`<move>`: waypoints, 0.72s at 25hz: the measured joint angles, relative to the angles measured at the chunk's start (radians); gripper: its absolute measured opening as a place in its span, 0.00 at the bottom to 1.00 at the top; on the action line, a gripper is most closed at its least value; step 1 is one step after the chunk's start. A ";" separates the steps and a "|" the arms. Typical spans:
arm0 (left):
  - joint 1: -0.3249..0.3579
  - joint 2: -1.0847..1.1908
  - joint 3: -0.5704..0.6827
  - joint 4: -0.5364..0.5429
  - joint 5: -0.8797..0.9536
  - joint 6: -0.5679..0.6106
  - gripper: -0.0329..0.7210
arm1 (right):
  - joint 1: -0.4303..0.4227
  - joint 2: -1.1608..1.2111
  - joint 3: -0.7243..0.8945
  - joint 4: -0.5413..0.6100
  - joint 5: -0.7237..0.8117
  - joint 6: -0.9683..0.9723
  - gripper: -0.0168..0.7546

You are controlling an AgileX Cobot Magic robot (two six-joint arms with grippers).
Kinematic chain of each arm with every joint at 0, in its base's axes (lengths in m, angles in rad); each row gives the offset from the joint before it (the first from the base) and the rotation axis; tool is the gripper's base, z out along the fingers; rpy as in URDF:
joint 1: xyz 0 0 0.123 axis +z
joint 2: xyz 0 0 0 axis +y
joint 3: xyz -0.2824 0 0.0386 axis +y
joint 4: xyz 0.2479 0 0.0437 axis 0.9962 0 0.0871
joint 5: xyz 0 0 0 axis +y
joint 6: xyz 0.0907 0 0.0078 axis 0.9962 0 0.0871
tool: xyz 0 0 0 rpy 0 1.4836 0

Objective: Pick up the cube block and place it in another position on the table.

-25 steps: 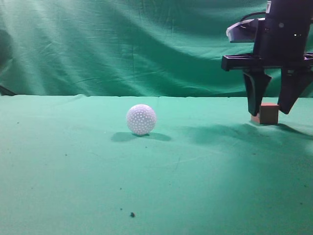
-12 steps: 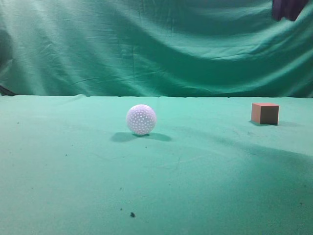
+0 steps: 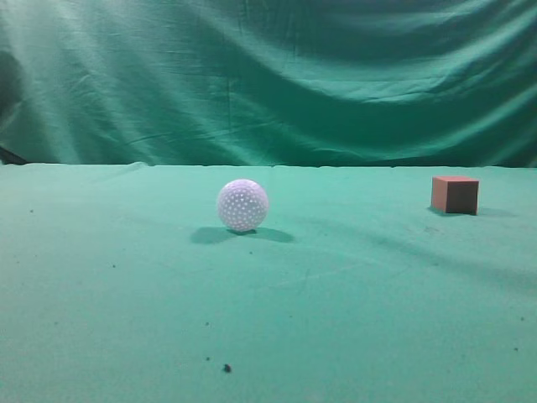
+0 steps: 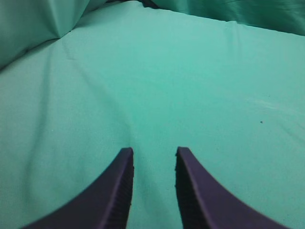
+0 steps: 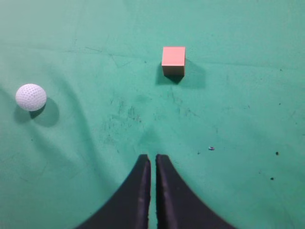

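The cube block (image 3: 455, 195) is small and reddish-orange and rests alone on the green cloth at the right of the exterior view. It also shows in the right wrist view (image 5: 173, 59), well ahead of my right gripper (image 5: 153, 157), which is high above the table, empty, with its jaws nearly together. My left gripper (image 4: 154, 151) is open and empty over bare green cloth. Neither gripper shows in the exterior view.
A white dimpled ball (image 3: 242, 205) sits near the table's middle, left of the cube; it also shows at the left of the right wrist view (image 5: 31, 97). A green backdrop (image 3: 268, 75) hangs behind the table. A small dark speck (image 3: 226, 368) lies near the front.
My right gripper stood open around the cube one second ago, then rose out of the exterior view. The cube stays on the table where it was.
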State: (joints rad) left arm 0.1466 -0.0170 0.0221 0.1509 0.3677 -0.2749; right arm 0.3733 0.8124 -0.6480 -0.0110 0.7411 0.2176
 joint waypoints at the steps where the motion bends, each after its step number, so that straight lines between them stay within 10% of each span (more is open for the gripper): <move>1: 0.000 0.000 0.000 0.000 0.000 0.000 0.36 | 0.000 -0.041 0.013 0.000 0.000 -0.002 0.02; 18: 0.000 0.000 0.000 0.000 0.000 0.000 0.36 | -0.048 -0.372 0.238 -0.063 -0.088 -0.049 0.02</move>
State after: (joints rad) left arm 0.1466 -0.0170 0.0221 0.1509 0.3677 -0.2749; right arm 0.3249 0.4408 -0.4099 -0.0739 0.6535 0.1681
